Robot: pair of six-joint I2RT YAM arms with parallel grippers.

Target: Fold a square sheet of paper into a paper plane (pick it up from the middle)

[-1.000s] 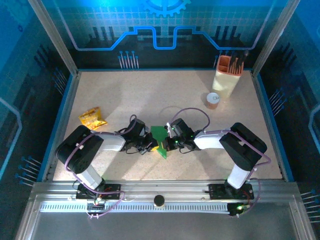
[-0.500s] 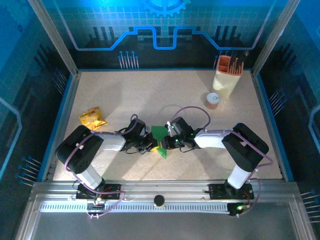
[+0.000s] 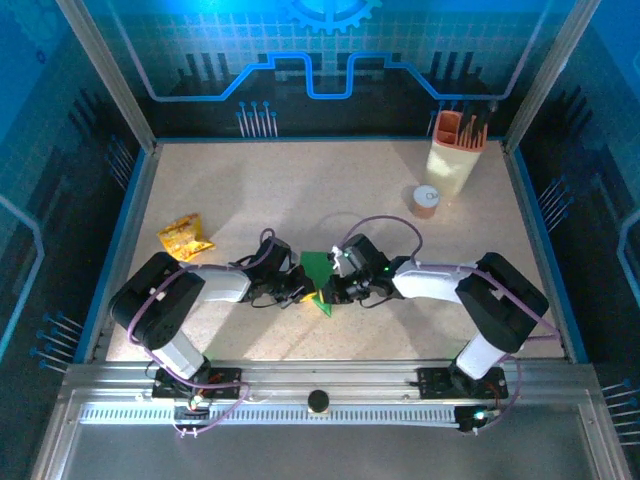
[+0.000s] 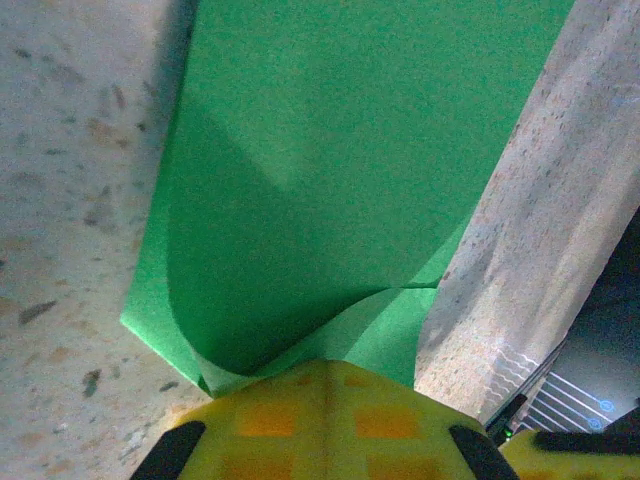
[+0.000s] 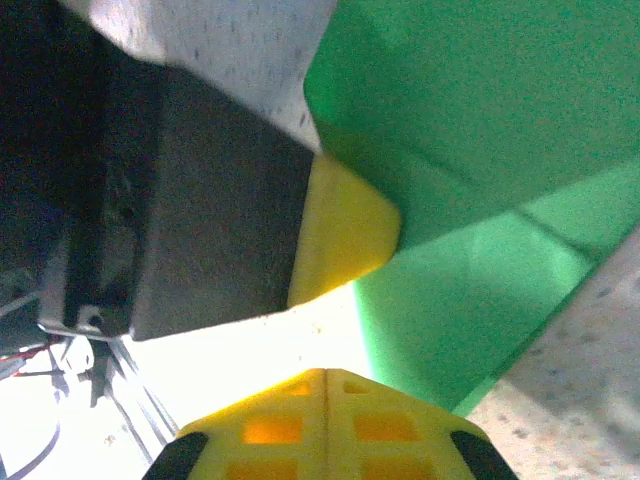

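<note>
The square sheet of paper (image 3: 318,269) is bright green and folded into a pointed shape, lying at the table's centre front with its point toward the arms. In the left wrist view the sheet of paper (image 4: 340,150) has a layer curling up just ahead of my left gripper (image 4: 325,372), which is shut and touches that fold. My left gripper (image 3: 303,293) sits at the paper's left edge and my right gripper (image 3: 333,290) at its right. My right gripper (image 5: 325,378) is shut on nothing, with the paper (image 5: 480,130) ahead to its right. The left fingertip (image 5: 345,235) meets the paper's edge.
A crinkled yellow-orange snack packet (image 3: 185,237) lies at the left. A cream holder with orange tools (image 3: 455,150) stands at the back right, with a small round tub (image 3: 426,200) in front of it. Blue walls ring the speckled table (image 3: 250,190).
My right gripper has risen a little, and its elbow has swung right. The left arm and the paper have barely moved.
</note>
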